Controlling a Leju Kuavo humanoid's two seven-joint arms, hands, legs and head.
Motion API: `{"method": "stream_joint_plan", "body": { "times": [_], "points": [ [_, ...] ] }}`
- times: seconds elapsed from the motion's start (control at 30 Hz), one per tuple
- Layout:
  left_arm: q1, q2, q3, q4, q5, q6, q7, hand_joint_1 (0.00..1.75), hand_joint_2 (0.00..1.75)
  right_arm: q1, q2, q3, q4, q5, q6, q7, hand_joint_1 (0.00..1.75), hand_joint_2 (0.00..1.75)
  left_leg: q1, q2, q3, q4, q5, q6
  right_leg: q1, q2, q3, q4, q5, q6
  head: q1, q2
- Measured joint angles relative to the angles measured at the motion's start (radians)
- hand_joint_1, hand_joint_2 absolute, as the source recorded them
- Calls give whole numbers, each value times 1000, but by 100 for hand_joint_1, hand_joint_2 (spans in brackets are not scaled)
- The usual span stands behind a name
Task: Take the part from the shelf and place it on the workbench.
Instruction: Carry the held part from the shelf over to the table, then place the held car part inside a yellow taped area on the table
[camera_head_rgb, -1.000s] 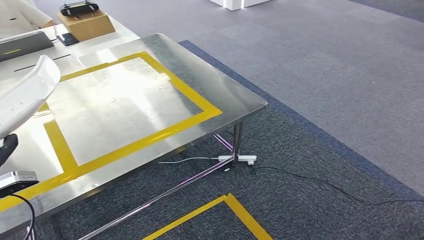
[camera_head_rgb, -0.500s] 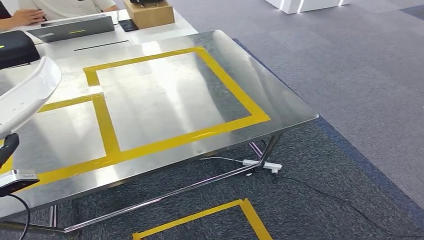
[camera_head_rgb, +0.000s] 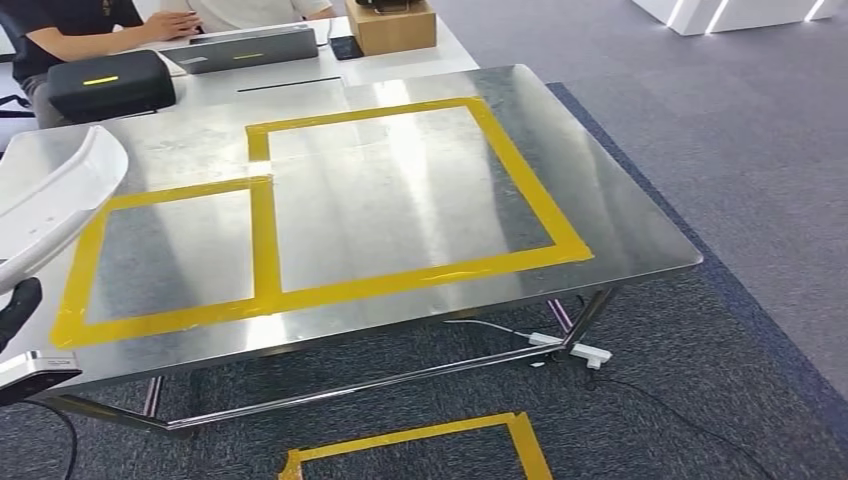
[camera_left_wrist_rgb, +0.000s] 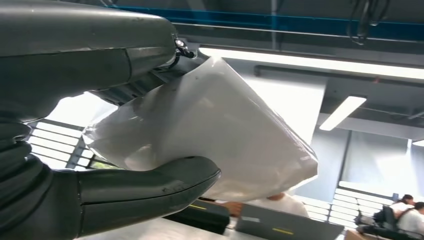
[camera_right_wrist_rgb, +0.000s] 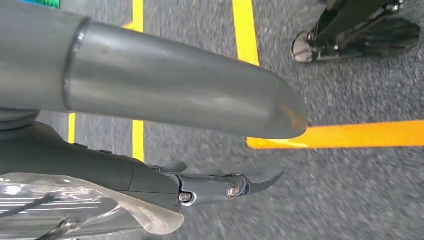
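The left hand (camera_left_wrist_rgb: 100, 165) grips the smooth, curved white plastic part (camera_left_wrist_rgb: 210, 140) between thumb and dark fingers (camera_left_wrist_rgb: 145, 85), above the left edge of the brushed-steel, yellow-taped desk (camera_head_rgb: 620, 215); the right hand (camera_right_wrist_rgb: 200, 145) hangs over grey carpet (camera_right_wrist_rgb: 360, 190), fingers apart, holding nothing.

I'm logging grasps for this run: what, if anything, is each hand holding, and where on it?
The left hand grips the white part at one end, thumb beneath, fingers above. The right hand holds nothing.

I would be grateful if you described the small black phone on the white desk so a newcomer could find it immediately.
Start at the steel workbench marked with yellow tape and look past its far edge to the white desk. The phone lies flat there, between the grey laptop and the cardboard box. It is the thinnest, smallest dark item on that desk.
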Motion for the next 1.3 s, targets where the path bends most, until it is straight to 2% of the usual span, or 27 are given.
{"method": "stream_joint_plan", "body": {
  "times": [0.03,0.07,0.1,0.13,0.17,0.23,0.27,0.3,0.37,0.4,0.47,0.5,0.53,0.57,0.6,0.63,0.67,0.73,0.77,0.8,0.93,1.03,1.3],
  "points": [
    [-2,-1,-1,0,0,0,0,175,175,1,0,1,0,0,0,0,0,0,2,17,-32,69,-30,-4,1,-13,2,0,-2,-3,-1,0],
    [-2,-2,-2,0,0,0,0,175,175,2,0,1,1,-1,0,0,0,0,4,24,-61,127,-50,-6,2,-27,3,0,-4,-5,-1,0],
    [-1,-4,-3,0,0,-1,0,175,175,3,0,2,1,-1,0,0,0,0,5,26,-76,158,-53,-7,2,-40,5,0,-7,-6,-1,0],
    [-1,-4,-3,0,0,-1,0,175,175,3,0,2,1,-1,1,0,0,0,6,28,-73,149,-38,-7,3,-53,7,0,-9,-5,-1,0],
    [-1,-4,-3,0,0,-1,0,175,175,3,0,2,1,-1,1,0,0,0,7,33,-50,103,-7,-6,3,-66,11,0,-12,-4,-1,0],
    [-2,-4,-3,0,0,-1,0,175,175,2,0,2,1,-1,1,0,0,0,1,66,22,-37,52,2,6,-88,21,0,-20,3,-2,0],
    [-3,-4,-3,0,1,-1,0,175,175,1,0,3,1,-2,1,-1,0,0,-3,82,48,-87,66,7,8,-97,23,1,-25,8,-2,0],
    [-4,-4,-3,0,1,-1,0,175,175,-1,0,3,1,-2,1,-1,0,0,-8,92,60,-114,68,12,11,-106,25,0,-28,14,-1,0],
    [-5,-4,-3,0,1,-1,0,175,175,-4,0,4,1,-3,2,-2,0,0,-11,79,60,-121,65,22,13,-125,33,-4,-32,25,0,0],
    [-4,-3,-3,0,1,-1,0,175,175,-7,-1,5,1,-5,2,-2,0,0,-9,70,62,-125,66,27,12,-122,37,-5,-36,31,0,0],
    [-7,-2,-3,0,2,-1,0,175,175,-10,-1,7,2,-7,4,-3,0,0,-3,56,66,-134,70,39,10,-74,20,36,-67,39,5,0],
    [-9,-3,-4,0,2,-1,0,175,175,-10,-1,9,2,-8,5,-4,0,0,-1,50,67,-136,70,43,8,-42,-7,89,-95,41,8,0],
    [-11,-3,-5,0,2,-1,0,175,175,-9,-2,10,2,-9,6,-3,0,0,-1,42,67,-136,69,46,8,-19,-44,158,-127,41,10,0],
    [-12,-4,-6,0,2,-1,0,175,175,-7,-2,10,2,-9,7,-3,0,0,-1,35,67,-135,68,49,9,-11,-82,227,-150,41,12,0],
    [-11,-4,-7,0,2,-1,0,175,175,-5,-2,11,2,-10,7,-3,0,0,-2,27,67,-135,67,50,9,-7,-111,273,-158,40,11,0],
    [-11,-4,-8,0,2,-1,0,175,175,-3,-2,11,2,-10,7,-3,0,0,-3,18,69,-134,66,50,10,-7,-123,282,-144,39,12,0],
    [-11,-5,-9,0,2,-1,0,175,175,-1,-2,11,2,-10,8,-3,0,0,-3,10,71,-134,65,49,10,-6,-116,249,-110,37,12,0],
    [-12,-5,-9,0,2,-1,0,175,175,0,-2,11,2,-10,8,-3,0,0,-4,-4,76,-132,60,44,10,5,-65,115,-30,29,12,0],
    [-12,-4,-9,0,2,-1,0,175,175,-1,-2,11,2,-10,8,-3,0,0,-5,-9,76,-129,57,41,10,11,-39,56,-8,25,11,0],
    [-12,-4,-9,0,3,-1,0,175,175,-2,-2,12,2,-10,9,-3,0,0,-6,-12,75,-126,55,38,9,16,-22,20,1,24,10,0],
    [-13,-2,-9,0,4,-2,0,175,175,-4,-2,12,3,-16,17,-7,0,0,-6,-17,73,-126,57,39,10,19,-9,1,1,24,9,0],
    [-21,-1,-10,0,4,-6,0,175,175,-4,-2,12,3,-19,22,-9,0,0,-6,-15,77,-133,58,37,11,21,-9,1,-1,19,9,0],
    [-52,-1,-30,2,7,-24,-3,175,175,-5,-2,18,3,-20,37,-7,0,0,-5,-15,79,-138,59,27,13,20,-8,2,-3,13,10,0]
  ]
}}
